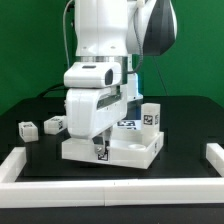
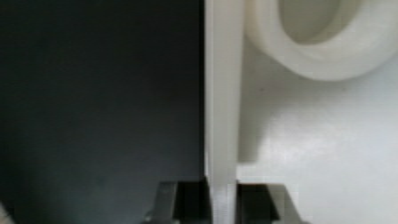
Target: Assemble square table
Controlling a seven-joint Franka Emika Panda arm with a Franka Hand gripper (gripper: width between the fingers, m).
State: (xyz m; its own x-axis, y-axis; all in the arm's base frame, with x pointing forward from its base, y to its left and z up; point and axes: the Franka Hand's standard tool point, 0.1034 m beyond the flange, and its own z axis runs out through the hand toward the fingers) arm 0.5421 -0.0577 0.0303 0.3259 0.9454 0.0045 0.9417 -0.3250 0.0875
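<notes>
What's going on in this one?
The arm's gripper is down at the camera-side edge of the square table top, shut on its raised rim next to a round corner socket. Two loose legs lie on the black surface at the exterior view's left. A third leg stands at the top's right side in that view; whether it is attached is unclear.

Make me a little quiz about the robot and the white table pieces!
1. True or false: the gripper is shut on the rim of the square top.
2. How many legs lie loose at the exterior view's left of the arm? A one, B two, C four.
3. Fill in: the surface under the parts is coloured ____.

Key: 1 true; 2 B; 3 black.
</notes>
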